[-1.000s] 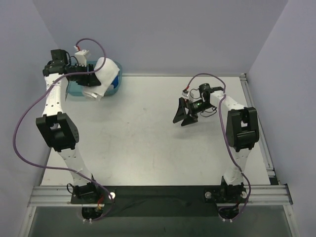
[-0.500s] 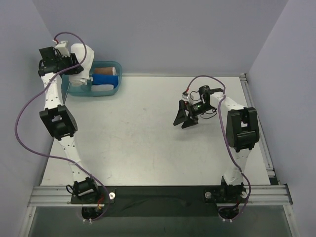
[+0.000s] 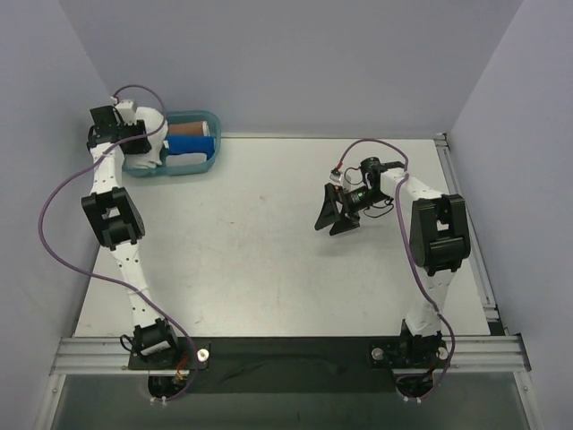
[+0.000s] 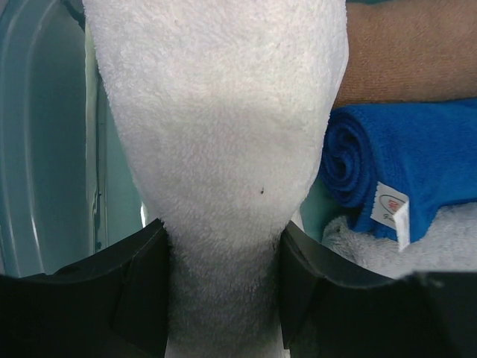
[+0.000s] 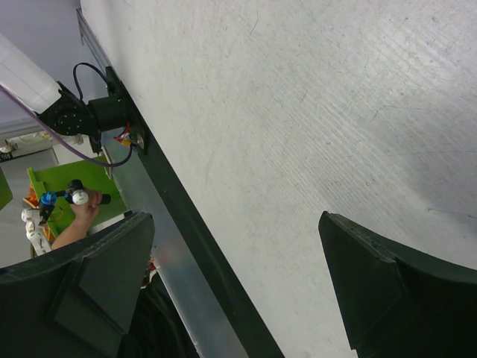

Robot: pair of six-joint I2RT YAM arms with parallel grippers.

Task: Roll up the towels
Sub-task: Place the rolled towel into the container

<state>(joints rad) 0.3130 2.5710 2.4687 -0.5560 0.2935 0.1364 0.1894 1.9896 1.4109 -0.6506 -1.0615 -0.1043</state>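
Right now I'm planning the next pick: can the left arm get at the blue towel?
Probably not yet: the left gripper is full, clamped on the white towel, though the blue towel lies exposed beside it in the bin.

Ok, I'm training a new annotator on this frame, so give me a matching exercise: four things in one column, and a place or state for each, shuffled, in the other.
1 white towel
2 blue towel
3 brown towel
4 right gripper

a open over the table
b rolled, white tag showing
c between the left gripper's fingers
d lying in the bin, beyond the blue towel

Pairs: 1-c, 2-b, 3-d, 4-a
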